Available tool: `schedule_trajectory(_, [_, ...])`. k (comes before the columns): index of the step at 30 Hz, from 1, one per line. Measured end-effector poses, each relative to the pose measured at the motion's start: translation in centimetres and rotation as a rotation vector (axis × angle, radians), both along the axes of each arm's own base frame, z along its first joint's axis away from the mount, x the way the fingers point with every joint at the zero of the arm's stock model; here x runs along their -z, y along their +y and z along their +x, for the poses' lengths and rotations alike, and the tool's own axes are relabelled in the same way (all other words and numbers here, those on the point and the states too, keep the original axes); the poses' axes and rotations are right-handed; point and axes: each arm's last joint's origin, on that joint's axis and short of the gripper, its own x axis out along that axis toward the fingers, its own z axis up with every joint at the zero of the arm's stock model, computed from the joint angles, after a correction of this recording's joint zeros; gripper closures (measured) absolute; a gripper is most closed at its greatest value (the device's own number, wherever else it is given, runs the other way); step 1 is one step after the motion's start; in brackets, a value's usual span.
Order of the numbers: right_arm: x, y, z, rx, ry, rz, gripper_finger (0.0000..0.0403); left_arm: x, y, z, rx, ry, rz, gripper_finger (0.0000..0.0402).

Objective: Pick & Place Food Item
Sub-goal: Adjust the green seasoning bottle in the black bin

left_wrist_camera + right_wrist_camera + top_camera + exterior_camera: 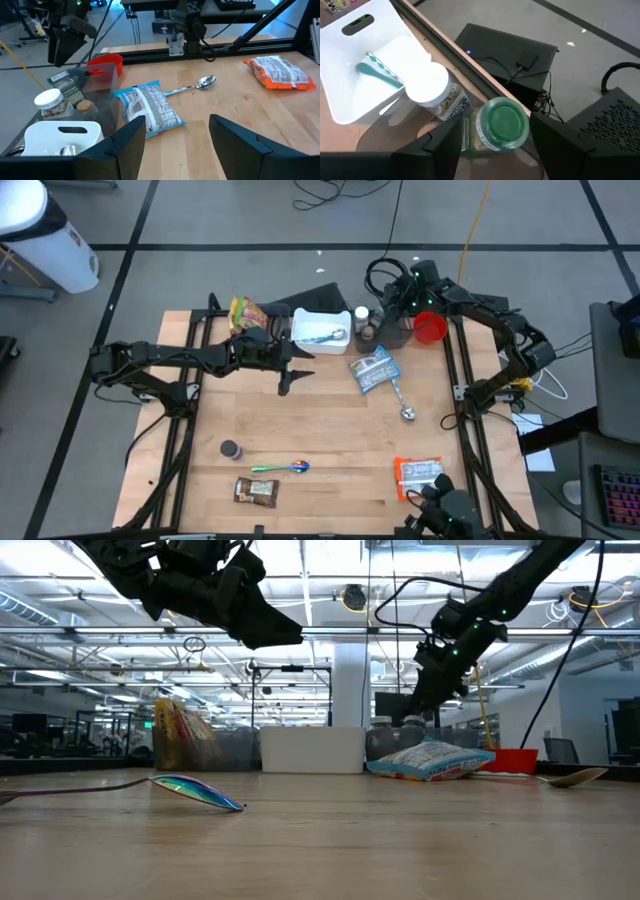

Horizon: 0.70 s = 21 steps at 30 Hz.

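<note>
A blue-and-white food packet (pixel 372 370) (pixel 150 107) lies flat on the wooden table right of the white bin (pixel 320 330). An orange packet (pixel 418 473) and a brown bar (pixel 255 492) lie near the front edge, and a yellow snack bag (pixel 245 313) stands at the far left. My left gripper (pixel 290 380) (pixel 177 127) hangs open above the table's middle, short of the blue-and-white packet. My right gripper (pixel 388 315) (pixel 497 137) is open above a green-lidded jar (pixel 502 122) at the far edge, clear of it.
A white-lidded jar (pixel 427 87) stands beside the green-lidded one. A red cup (pixel 430 328) is at the far right. The bin holds a teal spoon (pixel 377 70). A metal spoon (pixel 402 402), a coloured spoon (pixel 280 468) and a small dark cap (pixel 231 449) lie on the table.
</note>
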Motion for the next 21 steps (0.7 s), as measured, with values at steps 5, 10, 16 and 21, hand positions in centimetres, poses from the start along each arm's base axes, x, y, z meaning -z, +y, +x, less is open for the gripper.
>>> schedule_trajectory(5, [0.0, -0.3, -0.4, 0.029, -0.014, 0.013, 0.0179, 0.0, 0.0, 0.0, 0.0, 0.0, -0.003, 0.0176])
schedule_trajectory(10, [0.6, -0.6, -0.2, 0.025, -0.028, 0.044, 0.0165, 0.0, 0.0, 0.0, -0.001, 0.0, -0.005, 0.0176])
schedule_trajectory(16, [1.8, -1.2, 0.0, 0.026, -0.036, 0.092, 0.0136, 0.1, -0.1, 0.0, 0.001, 0.013, -0.011, 0.0176])
schedule_trajectory(21, [1.7, -1.4, 0.0, 0.029, -0.047, 0.077, 0.0115, 0.2, -0.1, -0.1, 0.002, 0.026, -0.019, 0.0176])
